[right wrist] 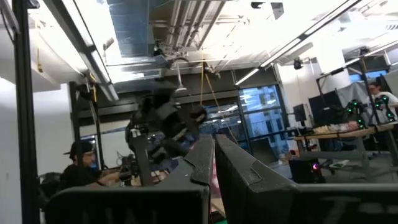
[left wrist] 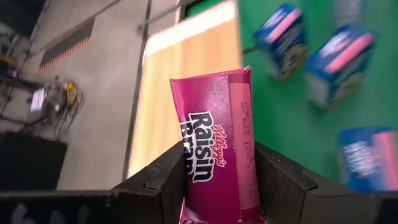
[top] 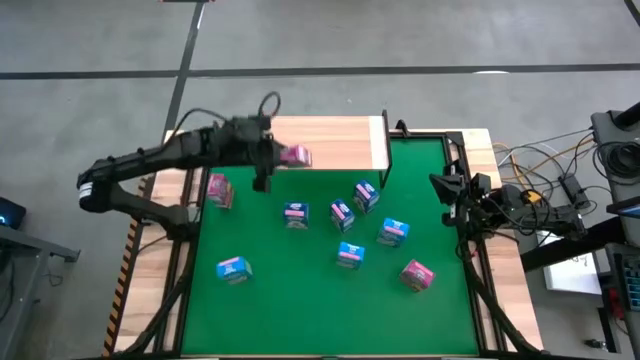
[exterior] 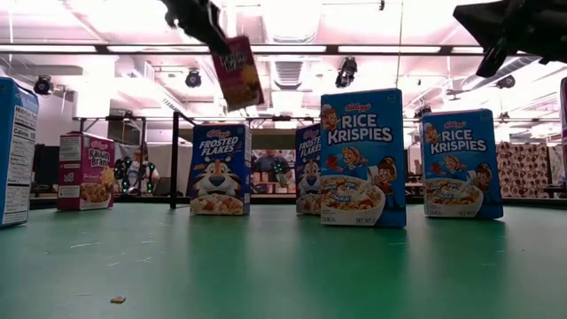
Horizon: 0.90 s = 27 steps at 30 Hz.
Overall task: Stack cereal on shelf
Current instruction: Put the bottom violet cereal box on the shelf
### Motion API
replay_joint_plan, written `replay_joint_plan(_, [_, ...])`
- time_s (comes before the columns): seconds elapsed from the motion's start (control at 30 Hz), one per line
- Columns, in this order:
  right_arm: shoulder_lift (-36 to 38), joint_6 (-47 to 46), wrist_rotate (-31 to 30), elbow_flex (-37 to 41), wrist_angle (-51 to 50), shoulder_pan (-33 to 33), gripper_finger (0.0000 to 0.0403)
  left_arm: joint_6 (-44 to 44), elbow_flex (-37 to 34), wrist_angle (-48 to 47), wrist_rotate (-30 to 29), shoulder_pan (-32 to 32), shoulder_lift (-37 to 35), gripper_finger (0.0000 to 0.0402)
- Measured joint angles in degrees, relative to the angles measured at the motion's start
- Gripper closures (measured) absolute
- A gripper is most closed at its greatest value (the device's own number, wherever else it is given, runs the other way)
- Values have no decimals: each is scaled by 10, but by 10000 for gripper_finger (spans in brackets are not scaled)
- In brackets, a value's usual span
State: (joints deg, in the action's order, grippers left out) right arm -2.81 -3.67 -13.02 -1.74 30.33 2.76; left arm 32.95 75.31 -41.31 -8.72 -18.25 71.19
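Observation:
My left gripper [top: 278, 155] is shut on a pink Raisin Bran mini box [left wrist: 214, 137]. It holds the box in the air over the near edge of the light-wood shelf [top: 335, 145]; the shelf also shows in the left wrist view [left wrist: 186, 81]. In the low view the held box [exterior: 239, 73] hangs high above the mat. Several blue boxes [top: 342, 213] and two more pink boxes [top: 220, 190] [top: 417, 274] stand or lie on the green mat [top: 300, 310]. My right gripper [top: 447, 185] waits at the mat's right edge, its fingers together. My left gripper pinches the pink box between its two fingers [left wrist: 161, 180], which sit on two opposite sides near one end [left wrist: 205, 186]. The fingers slant down from the table's left. The box sticks out past the fingertips, tilted and lifted clear of the shelf and mat [exterior: 232, 53].
Black frame bars [top: 385, 150] run along the shelf's right end and the mat's edges. Cables and gear [top: 560, 190] lie beyond the table's right side. In the low view, boxes [exterior: 363, 159] stand upright across the mat. A person [right wrist: 81, 165] sits in the room beyond.

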Motion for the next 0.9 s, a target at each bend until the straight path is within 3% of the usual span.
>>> replay_joint_plan(0.2, [0, 7, -8, 0, 0, 0, 394, 71, 0, 22, 22, -95, 13, 251])
replay_joint_plan(0.4, [0, 7, -19, 0, 1, 0, 394, 100, 19, 46, 23, -129, 33, 251])
replay_joint_plan(0.57, [0, 10, -23, 0, 2, 0, 394, 90, 120, -17, 38, -132, 75, 251])
replay_joint_plan(0.73, [0, 15, -23, 0, 2, 0, 394, 91, 237, -158, 57, -156, 145, 251])
replay_joint_plan(0.9, [0, 15, -22, 0, 2, 0, 394, 102, 301, -201, 129, -203, 190, 251])
